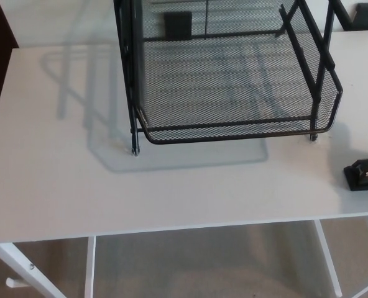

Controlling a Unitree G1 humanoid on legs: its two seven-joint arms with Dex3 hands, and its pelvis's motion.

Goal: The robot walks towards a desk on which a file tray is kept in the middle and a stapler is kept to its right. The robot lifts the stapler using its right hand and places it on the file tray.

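The white, flat-topped rectangular desk (59,186) fills most of the head view. Its near edge runs across the 6 o'clock part of the frame, with white metal legs (16,261) and beige floor (202,267) visible below it. The black wire-mesh file tray (234,133) stands at 12 o'clock on the desk with its low front lip facing the robot. This orientation leaves the mesh floor accessible from above and from the near side, which suits a drop-in placement. The tray rests on thin black posts (134,139) that touch the desktop at its front corners, and a raised side frame (314,68) stands along its 3 o'clock side. The black, wedge-shaped stapler (363,174) lies flat on the desktop at 3 o'clock from the centre of the view. It is near the tray's front right corner but apart from it, and it is cut off by the frame edge. Its position on the robot's right side puts it on the working side of the right hand, as the task assigns. Neither the left hand nor the right hand is in view, so the state of the fingers cannot be told. Judgement: the robot stands at the desk, the stapler is untouched, and the lift has not begun. The next move calls for the right hand to reach in from 3 o'clock and to clear the raised side frame during transfer.
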